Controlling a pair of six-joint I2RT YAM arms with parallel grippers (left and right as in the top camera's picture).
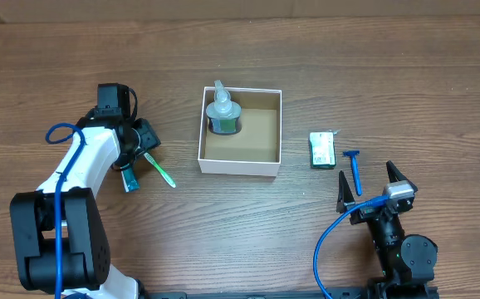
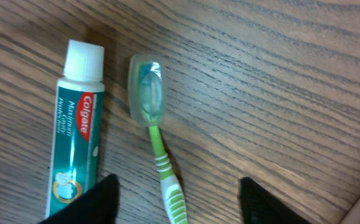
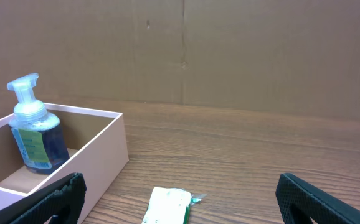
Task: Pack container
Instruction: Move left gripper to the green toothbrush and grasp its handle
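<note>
Left gripper [image 2: 180, 200]: jaws stood apart, one black finger on either side of a green-and-white handle, neither seen touching it.
Toothbrush [image 2: 158, 146]: lay flat on the table [image 1: 240, 241], its head under a clear cap and its handle running back between the left fingers.
Toothpaste [image 2: 74, 140]: a white-capped tube lay just beside the toothbrush, roughly parallel to it, with its lower end hidden behind one finger.
Right gripper [image 1: 369, 184]: jaws were spread wide with nothing between them, well above the wood near the front right.
Razor [image 1: 355, 170]: blue, lay flat just ahead of the right gripper.
Green packet [image 1: 323, 149]: lay flat near the razor, on its left and a little farther back.
Container [image 1: 240, 164]: white outside and brown inside, lidless, sat mid-table just left of the green packet, apart from it and well apart from both grippers.
Pump bottle [image 1: 222, 112]: stood upright inside the container, in its back left corner.
</note>
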